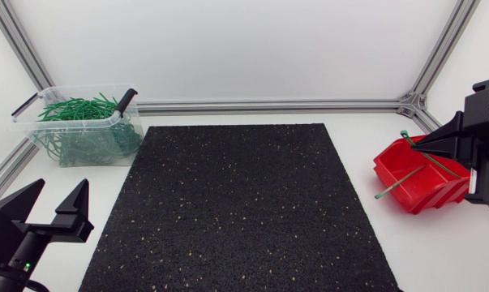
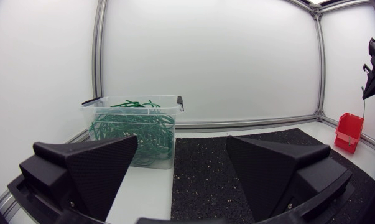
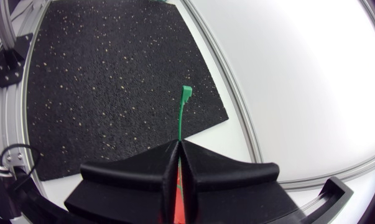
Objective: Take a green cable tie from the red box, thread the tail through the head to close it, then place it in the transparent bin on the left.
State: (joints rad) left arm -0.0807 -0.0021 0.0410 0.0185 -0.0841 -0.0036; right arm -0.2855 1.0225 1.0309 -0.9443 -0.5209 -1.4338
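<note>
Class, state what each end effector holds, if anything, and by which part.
The right end effector is shut on a green cable tie, pinching its strap; the head end juts free ahead. The left end effector is open, holding nothing.

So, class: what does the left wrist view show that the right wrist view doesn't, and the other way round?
Only left wrist: the transparent bin of green ties and the open left gripper. Only right wrist: a close view of the right gripper shut on a green cable tie, head poking ahead. Both: the black mat.
</note>
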